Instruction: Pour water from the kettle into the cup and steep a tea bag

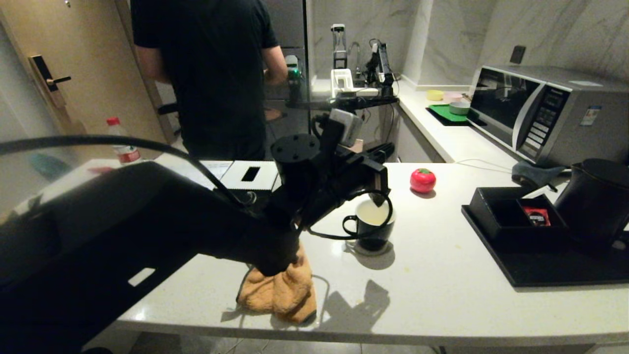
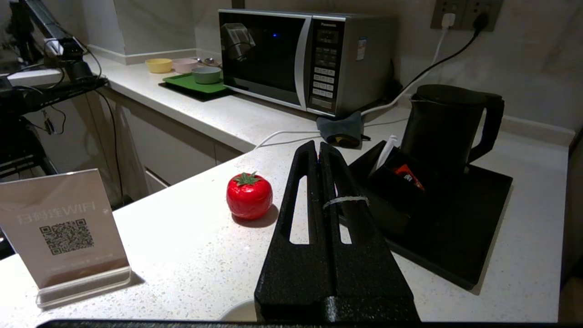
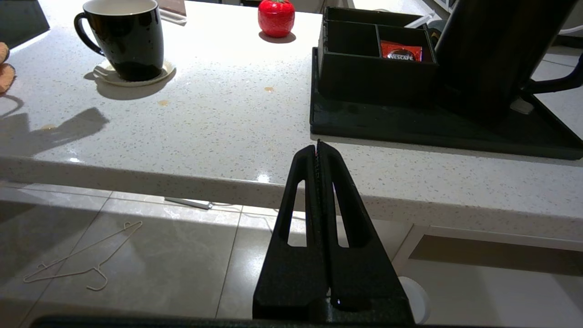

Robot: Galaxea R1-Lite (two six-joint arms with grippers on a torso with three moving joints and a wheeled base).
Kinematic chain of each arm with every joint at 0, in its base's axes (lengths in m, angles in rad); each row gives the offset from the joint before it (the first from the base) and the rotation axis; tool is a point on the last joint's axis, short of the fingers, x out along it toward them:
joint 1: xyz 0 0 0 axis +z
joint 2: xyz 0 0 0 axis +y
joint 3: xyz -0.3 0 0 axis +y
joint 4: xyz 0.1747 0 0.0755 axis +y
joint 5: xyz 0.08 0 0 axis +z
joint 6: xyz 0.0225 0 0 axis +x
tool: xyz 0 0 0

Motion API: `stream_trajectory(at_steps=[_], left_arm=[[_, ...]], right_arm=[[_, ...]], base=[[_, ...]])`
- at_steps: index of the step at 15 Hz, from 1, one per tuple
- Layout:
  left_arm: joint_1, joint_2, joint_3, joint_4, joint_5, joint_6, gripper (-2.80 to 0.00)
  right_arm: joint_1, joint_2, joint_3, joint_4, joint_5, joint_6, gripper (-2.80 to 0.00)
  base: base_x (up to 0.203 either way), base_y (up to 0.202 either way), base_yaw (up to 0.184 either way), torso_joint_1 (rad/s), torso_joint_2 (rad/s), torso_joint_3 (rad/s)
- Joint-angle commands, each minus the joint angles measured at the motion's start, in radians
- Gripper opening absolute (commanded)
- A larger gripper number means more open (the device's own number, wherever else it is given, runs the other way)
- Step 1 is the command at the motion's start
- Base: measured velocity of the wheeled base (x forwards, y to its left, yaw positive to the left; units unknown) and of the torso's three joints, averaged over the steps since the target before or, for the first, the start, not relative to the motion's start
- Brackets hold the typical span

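Black ceramic cup [image 1: 372, 227] stands on a saucer near the middle of the worktop [image 1: 442, 295], filled with pale water [image 1: 372, 214]. Left gripper [image 1: 379, 196] hangs over its rim, fingers pressed together on a thin white string [image 2: 345, 200]; the tea bag itself is not discernible. Kettle [image 1: 592, 201] sits on the black tray [image 1: 540, 270] at the right edge. Right gripper [image 3: 319, 148], fingers pressed together, is parked higher than the worktop, just out past the front edge.

Hazards: a sideways pull on the string may tip the cup; the gripper's cable, hanging in a loop, may snag the cup.
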Motion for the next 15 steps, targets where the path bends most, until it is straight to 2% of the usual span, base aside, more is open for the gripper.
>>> stream_trajectory(at_steps=[1, 5, 15], left_arm=[[0.003, 0.034, -0.005, -0.023, -0.002, 0.000, -2.80], [0.006, 0.115, -0.008, -0.118, -0.002, 0.000, -2.80], [0.032, 0.224, -0.009, -0.146, -0.001, 0.000, -2.80]], right_arm=[[0.000, 0.001, 0.000, 0.000, 0.000, -0.001, -2.80], [0.000, 0.001, 0.000, 0.000, 0.000, -0.001, -2.80], [-0.001, 0.001, 0.000, 0.000, 0.000, -0.001, -2.80]], base=[[0.000, 0.000, 0.000, 0.000, 0.00, 0.000], [0.000, 0.000, 0.000, 0.000, 0.00, 0.000], [0.000, 0.000, 0.000, 0.000, 0.00, 0.000]])
